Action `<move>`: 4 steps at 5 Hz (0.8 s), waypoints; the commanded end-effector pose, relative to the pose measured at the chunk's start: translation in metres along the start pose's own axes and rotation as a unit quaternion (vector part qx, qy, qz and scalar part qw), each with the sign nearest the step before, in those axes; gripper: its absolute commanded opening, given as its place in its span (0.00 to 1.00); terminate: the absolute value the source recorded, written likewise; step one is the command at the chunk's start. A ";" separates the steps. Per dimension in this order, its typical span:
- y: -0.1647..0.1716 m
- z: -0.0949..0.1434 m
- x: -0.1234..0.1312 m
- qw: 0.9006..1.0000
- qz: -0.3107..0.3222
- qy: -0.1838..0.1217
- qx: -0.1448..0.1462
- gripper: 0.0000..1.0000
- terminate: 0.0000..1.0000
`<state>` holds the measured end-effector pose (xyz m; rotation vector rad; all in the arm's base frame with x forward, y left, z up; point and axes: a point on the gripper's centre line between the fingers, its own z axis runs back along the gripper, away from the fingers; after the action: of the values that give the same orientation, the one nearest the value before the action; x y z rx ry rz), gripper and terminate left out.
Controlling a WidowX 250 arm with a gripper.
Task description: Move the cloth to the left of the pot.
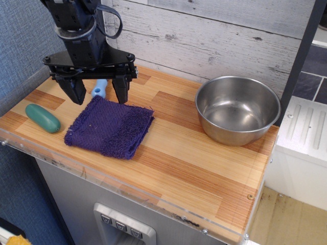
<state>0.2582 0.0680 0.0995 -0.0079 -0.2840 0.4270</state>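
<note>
Folded dark purple terry cloth (110, 127) lies flat, well left of shiny steel pot (237, 109). Black gripper (98, 93) hangs above cloth's far edge, jaws spread, empty. Best lift straight, avoiding snagged fray.

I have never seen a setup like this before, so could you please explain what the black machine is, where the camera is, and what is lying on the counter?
There is one picture, taken from a fixed camera in front of and above a wooden counter. The black machine at upper left is a robot arm ending in a gripper, a two-fingered claw. Its fingers are spread apart and hold nothing; they hang just behind the far edge of the purple cloth. That folded cloth lies flat on the counter. To its right, apart from it, stands a shiny steel pot, which looks empty. At the far left lies a teal oval bar. A small light blue scoop shows between the fingers, partly hidden.
</note>
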 end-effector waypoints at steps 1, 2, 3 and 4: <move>0.000 0.000 0.000 1.000 0.000 0.000 0.000 1.00 0.00; -0.004 -0.019 -0.001 1.000 -0.014 0.001 0.004 1.00 0.00; -0.006 -0.034 0.000 1.000 -0.016 -0.005 0.014 1.00 0.00; -0.005 -0.047 0.000 0.999 -0.010 -0.017 0.026 1.00 0.00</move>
<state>0.2687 0.0641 0.0444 0.0525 -0.2679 0.4163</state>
